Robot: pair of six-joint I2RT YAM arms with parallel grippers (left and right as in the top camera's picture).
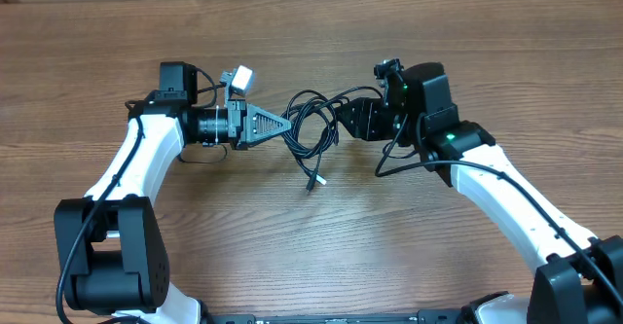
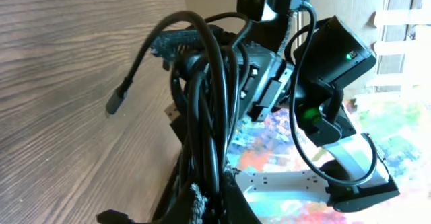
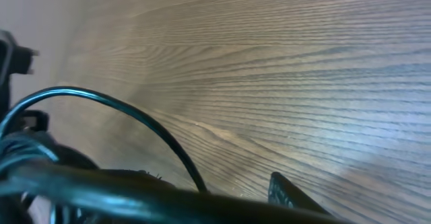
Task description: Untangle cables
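From above, the cables [image 1: 310,134] are bunched over the tabletop [image 1: 311,256], between the left gripper [image 1: 285,123], which pinches them, and the right gripper [image 1: 343,120]. In the left wrist view the bunch fills the middle. In the right wrist view a blurred cord crosses close, and I cannot tell if this gripper is spread or closed.

**Left arm** [image 1: 136,159] **and right arm** [image 1: 516,202]. White link shells run between black joint housings. The left gripper [image 1: 288,123] has grey, triangular, ribbed jaws. Behind the right jaws sits a black housing with a green light [image 1: 451,135], and a thin black wire [image 2: 293,133] loops alongside it.
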